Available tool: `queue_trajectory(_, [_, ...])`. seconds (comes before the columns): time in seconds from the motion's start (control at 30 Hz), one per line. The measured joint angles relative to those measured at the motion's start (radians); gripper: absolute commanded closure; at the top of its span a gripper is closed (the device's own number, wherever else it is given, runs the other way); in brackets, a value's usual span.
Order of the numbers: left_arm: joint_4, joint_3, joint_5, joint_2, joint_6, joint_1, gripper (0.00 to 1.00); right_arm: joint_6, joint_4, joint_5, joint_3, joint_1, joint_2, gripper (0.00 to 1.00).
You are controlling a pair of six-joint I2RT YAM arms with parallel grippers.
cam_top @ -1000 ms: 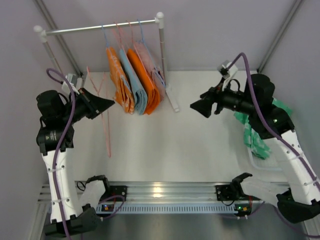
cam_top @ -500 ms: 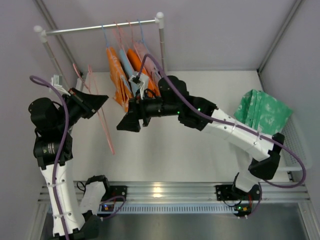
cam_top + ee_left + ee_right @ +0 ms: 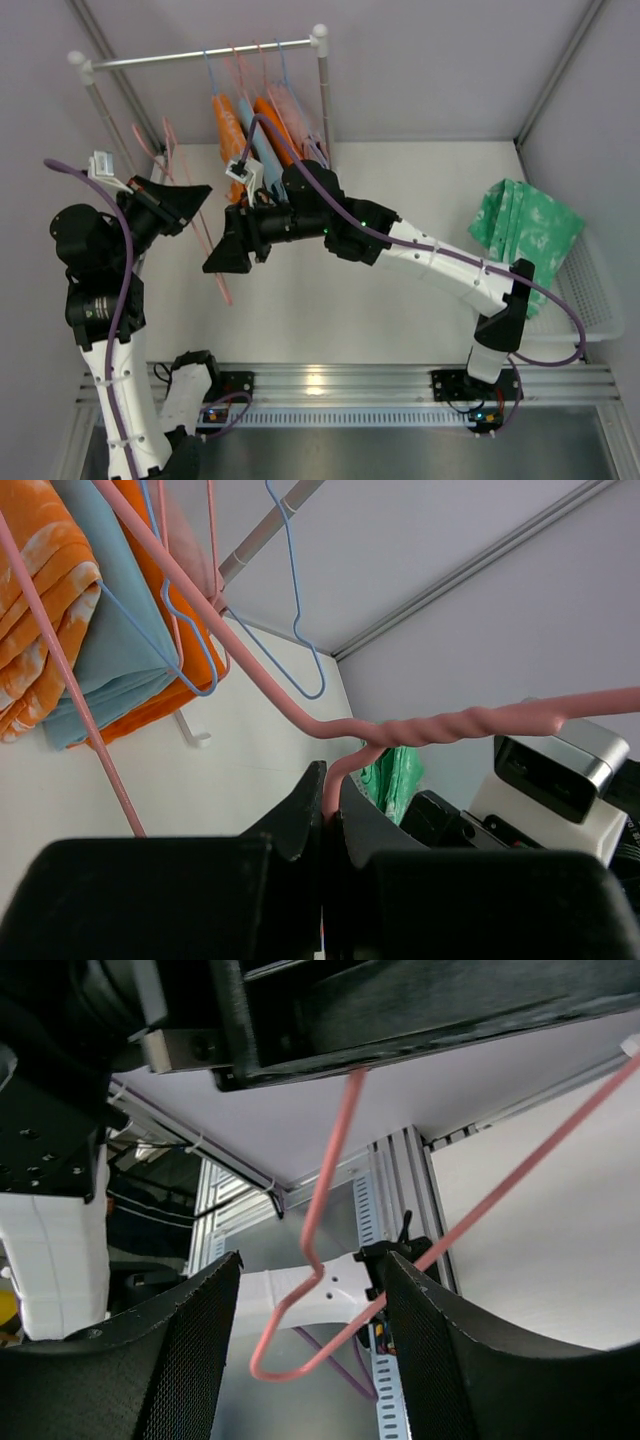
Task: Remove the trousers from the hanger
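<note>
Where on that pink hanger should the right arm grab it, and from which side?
Take the hanger on its bare lower wire near the bent corner. Come from its right side, with the right gripper open across the wire. The left gripper pinches the neck just under the twist, so that end is taken, and thin wire needs a crosswise pinch.

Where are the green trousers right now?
In the top view, the trousers lie at the far right, resting on the white basket.
</note>
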Motion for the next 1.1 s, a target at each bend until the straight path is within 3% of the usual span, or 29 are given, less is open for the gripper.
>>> queue_trajectory(0.17, [0.026, -0.007, 0.000, 0.000, -0.006, 0.000, 1.00, 0.000, 0.013, -0.008, 0.001, 0.026, 0.000, 0.42])
queue_trajectory(0.43, [0.057, -0.024, 0.001, 0.000, -0.033, 0.000, 1.00, 0.008, 0.017, -0.009, -0.001, 0.025, 0.000, 0.59])
queue_trajectory(0.6, [0.101, -0.043, 0.026, 0.000, -0.074, 0.000, 1.00, 0.045, 0.056, -0.040, -0.030, 0.022, 0.000, 0.76])
queue_trajectory(0.73, [0.134, -0.056, 0.050, -0.005, -0.091, -0.001, 1.00, 0.098, 0.064, -0.041, -0.050, 0.011, 0.003, 0.99])
queue_trajectory(1.1, [0.186, -0.090, 0.058, -0.031, -0.097, 0.000, 0.96, 0.176, 0.078, -0.063, -0.050, -0.002, 0.006, 1.00])
